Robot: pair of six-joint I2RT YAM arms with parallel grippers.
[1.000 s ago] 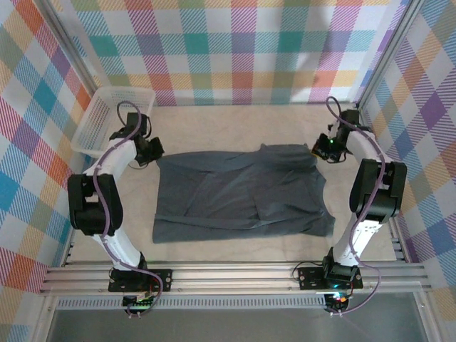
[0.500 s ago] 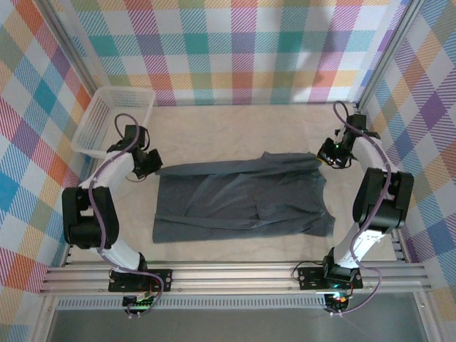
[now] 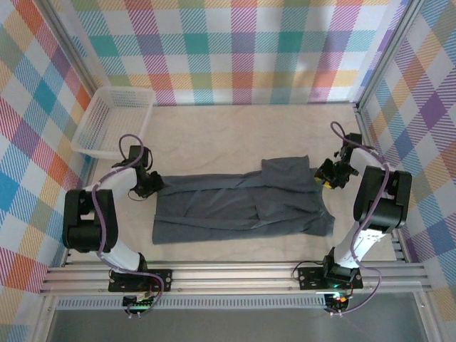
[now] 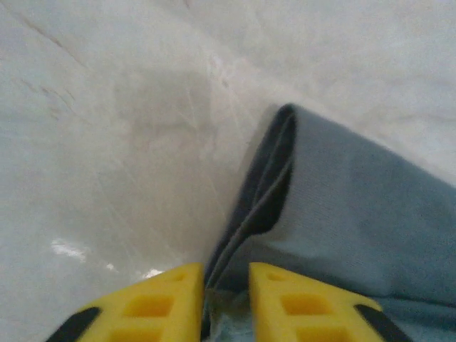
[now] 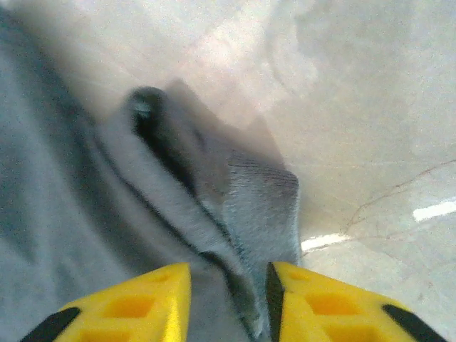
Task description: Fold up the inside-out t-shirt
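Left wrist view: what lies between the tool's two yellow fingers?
A folded edge of the t-shirt lies between the fingers, in the left wrist view.

The wrinkled slate blue-grey t-shirt lies flat on the table, folded into a wide left-to-right band.

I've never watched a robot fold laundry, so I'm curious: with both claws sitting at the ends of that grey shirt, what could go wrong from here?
Cloth lies between the slightly parted fingers of the left gripper and the right gripper. Pulling away could snag the t-shirt and drag the fold open. The folded-over layer also looks wrinkled and uneven, reaching farther back on the right, so later folds may turn out lopsided.
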